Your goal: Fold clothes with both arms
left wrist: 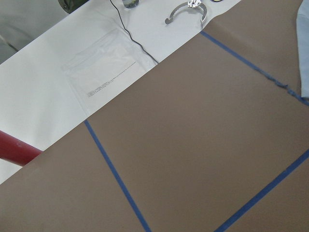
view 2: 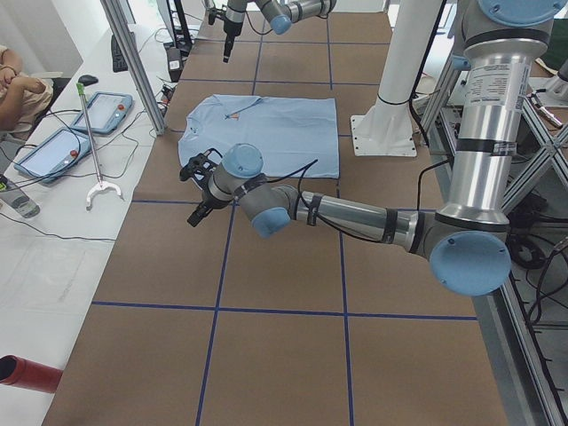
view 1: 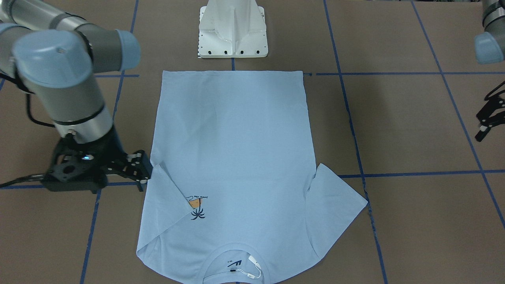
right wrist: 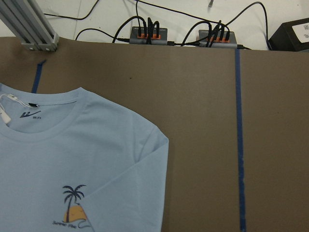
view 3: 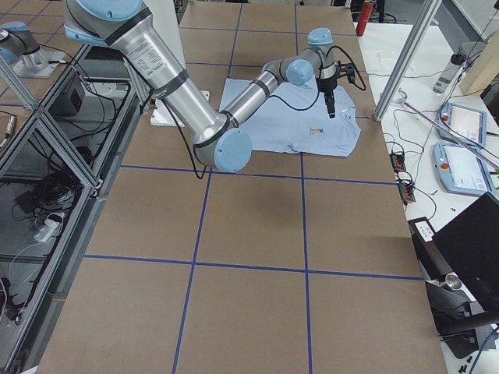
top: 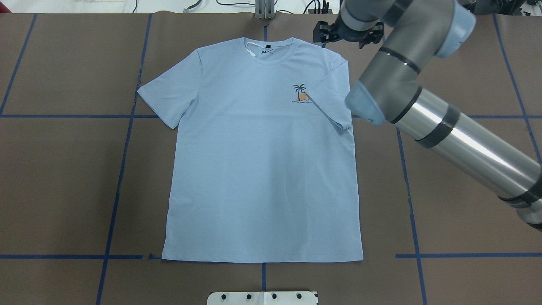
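The light blue T-shirt [view 1: 236, 150] lies flat and face up on the brown table, collar away from the robot; it also shows in the overhead view [top: 262, 169]. The sleeve [view 1: 169, 201] on the robot's right is folded inward and covers part of the palm-tree print [top: 300, 93]. The other sleeve [top: 169, 97] lies spread out. My right gripper [view 1: 145, 171] points down just outside the folded sleeve, looks open and holds nothing. My left gripper [view 1: 482, 126] hovers well to the left of the shirt, over bare table, open and empty; it also shows in the exterior left view [view 2: 193, 193].
The white pedestal base [view 1: 232, 31] stands just behind the shirt's hem. Blue tape lines [top: 123, 169] grid the table. A white side table with tablets [view 2: 53, 151], a red cylinder [view 2: 27, 373] and a person's arm [view 2: 13, 80] lies past the far edge. Cable hubs [right wrist: 147, 34] sit beyond the collar.
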Tool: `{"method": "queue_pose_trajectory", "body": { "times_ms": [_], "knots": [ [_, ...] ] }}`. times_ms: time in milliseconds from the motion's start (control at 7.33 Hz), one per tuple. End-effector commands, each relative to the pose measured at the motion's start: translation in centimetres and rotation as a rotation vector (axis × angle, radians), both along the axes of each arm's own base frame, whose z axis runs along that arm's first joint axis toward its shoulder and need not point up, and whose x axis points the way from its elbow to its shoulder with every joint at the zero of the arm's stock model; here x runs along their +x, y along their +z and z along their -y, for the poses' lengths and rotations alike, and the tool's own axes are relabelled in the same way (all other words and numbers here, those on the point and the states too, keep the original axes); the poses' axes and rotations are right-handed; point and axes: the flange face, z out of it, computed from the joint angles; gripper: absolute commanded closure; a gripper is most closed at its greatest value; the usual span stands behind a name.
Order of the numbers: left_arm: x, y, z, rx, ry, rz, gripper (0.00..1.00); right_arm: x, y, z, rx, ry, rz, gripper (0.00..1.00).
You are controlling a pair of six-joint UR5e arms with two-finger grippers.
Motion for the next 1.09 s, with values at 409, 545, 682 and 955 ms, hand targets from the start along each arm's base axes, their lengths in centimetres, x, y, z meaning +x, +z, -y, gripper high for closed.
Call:
{"method": "queue_pose_trajectory", "body": {
  "times_ms": [409,545,682,955],
  "knots": [
    [23.6,-4.0,4.3,-0.294,-0.227,-0.201,0.33,17.5,11.1,-0.5,0.058,-0.177,0.013,0.0],
    [25.9,-2.2,5.2,-0.283,-0.251,-0.198,0.36,17.5,11.4,-0.6,0.056,-0.175,0.008,0.0],
    [26.8,-1.4,6.0,-0.296,-0.255,-0.187,0.4,17.6,11.5,-0.6,0.055,-0.174,0.006,0.0],
    [28.4,-1.0,7.5,-0.301,-0.271,-0.164,0.41,17.5,11.7,-0.6,0.052,-0.174,0.003,0.0]
  ]
}}
